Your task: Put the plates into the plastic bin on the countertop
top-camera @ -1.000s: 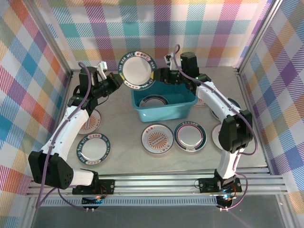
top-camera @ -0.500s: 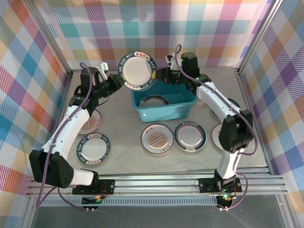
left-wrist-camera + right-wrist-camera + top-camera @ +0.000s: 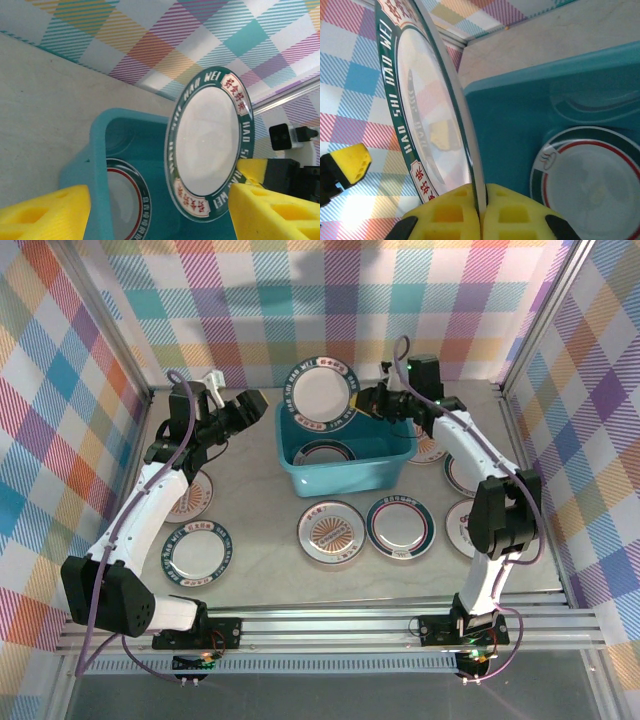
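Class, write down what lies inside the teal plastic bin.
One red-ringed plate lies flat on the floor of the bin. The raised plate in the right pincer hides the far rim.

My right gripper (image 3: pixel 481 210) carries yellow rubbery pads (image 3: pixel 447 212) with hollow pockets. The plate (image 3: pixel 427 115) is glossy, reflective. The plastic bin (image 3: pixel 520 105) is smooth, semi-gloss. The countertop (image 3: pixel 560 35) is matt.

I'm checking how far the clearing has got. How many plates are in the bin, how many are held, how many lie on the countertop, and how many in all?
Bin plate, lying in the plastic bin: 1
Held plate, in the right gripper: 1
Loose plates on the countertop: 7
Total plates: 9
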